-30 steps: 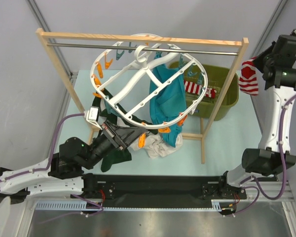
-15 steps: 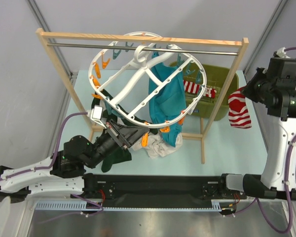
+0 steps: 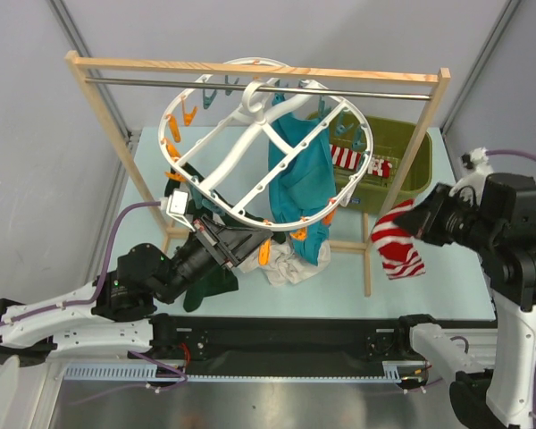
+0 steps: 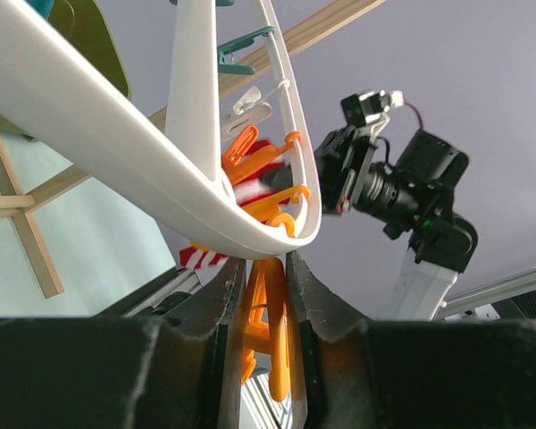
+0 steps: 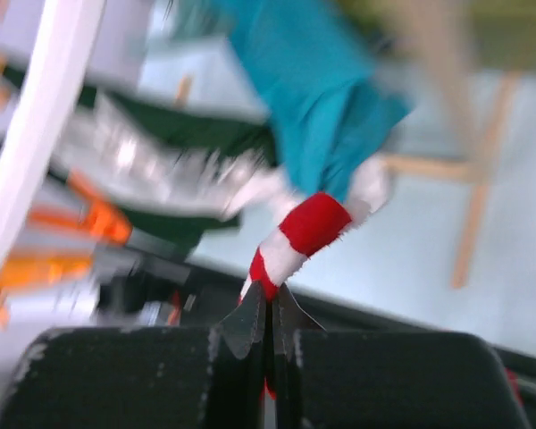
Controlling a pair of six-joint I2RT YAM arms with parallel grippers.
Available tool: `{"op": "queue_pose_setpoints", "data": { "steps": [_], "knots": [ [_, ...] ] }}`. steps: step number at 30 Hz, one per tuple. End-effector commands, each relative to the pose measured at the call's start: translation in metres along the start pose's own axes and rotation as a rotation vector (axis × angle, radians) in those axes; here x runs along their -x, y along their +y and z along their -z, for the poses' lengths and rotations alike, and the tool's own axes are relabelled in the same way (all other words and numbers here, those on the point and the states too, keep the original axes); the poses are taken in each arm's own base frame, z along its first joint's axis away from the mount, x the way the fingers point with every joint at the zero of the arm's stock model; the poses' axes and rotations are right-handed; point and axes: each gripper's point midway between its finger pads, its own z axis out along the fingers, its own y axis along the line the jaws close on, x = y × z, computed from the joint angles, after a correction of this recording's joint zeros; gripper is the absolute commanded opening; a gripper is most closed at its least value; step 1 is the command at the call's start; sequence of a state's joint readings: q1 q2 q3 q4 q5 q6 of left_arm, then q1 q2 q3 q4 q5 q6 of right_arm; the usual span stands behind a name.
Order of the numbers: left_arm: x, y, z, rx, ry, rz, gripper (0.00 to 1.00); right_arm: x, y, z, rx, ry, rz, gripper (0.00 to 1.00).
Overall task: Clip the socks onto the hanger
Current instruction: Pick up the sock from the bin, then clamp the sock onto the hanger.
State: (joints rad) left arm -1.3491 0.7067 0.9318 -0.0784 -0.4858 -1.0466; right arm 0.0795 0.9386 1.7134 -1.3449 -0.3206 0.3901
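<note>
The round white hanger (image 3: 250, 134) hangs tilted from the rod, with orange and teal clips on its rim. My left gripper (image 3: 250, 246) is shut on an orange clip (image 4: 270, 313) at the rim's near edge (image 4: 205, 192). My right gripper (image 3: 422, 225) is shut on a red-and-white striped sock (image 3: 397, 241) and holds it in the air right of the hanger; the sock (image 5: 299, 234) rises from between the closed jaws in the right wrist view. A second striped sock (image 3: 350, 159) lies in the green bin.
A wooden rack (image 3: 389, 192) with a metal rod (image 3: 161, 81) stands across the table. A teal garment (image 3: 299, 183) hangs from the hanger. A dark green garment (image 3: 210, 284) and pale cloth (image 3: 286, 266) lie beneath. An olive bin (image 3: 402, 152) stands back right.
My right arm has swung down and left with the striped sock, from beside the rack's right post to a spot nearer the hanger. My left gripper stays at the rim.
</note>
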Motion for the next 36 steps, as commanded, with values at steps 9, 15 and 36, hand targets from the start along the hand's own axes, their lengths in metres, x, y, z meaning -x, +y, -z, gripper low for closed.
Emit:
{"op": "queue_pose_setpoints", "data": {
  "steps": [9,15,36],
  "knots": [
    [0.017,-0.008,-0.001,0.016,-0.059,0.008,0.0,-0.114,0.104,0.055,0.896,0.505,0.094,0.0],
    [0.016,-0.01,-0.004,0.014,-0.059,0.016,0.0,-0.139,0.133,0.068,1.04,0.645,0.14,0.0],
    [0.016,-0.014,-0.006,-0.007,-0.062,0.023,0.0,-0.143,0.19,0.028,1.14,-0.02,0.529,0.0]
  ]
}}
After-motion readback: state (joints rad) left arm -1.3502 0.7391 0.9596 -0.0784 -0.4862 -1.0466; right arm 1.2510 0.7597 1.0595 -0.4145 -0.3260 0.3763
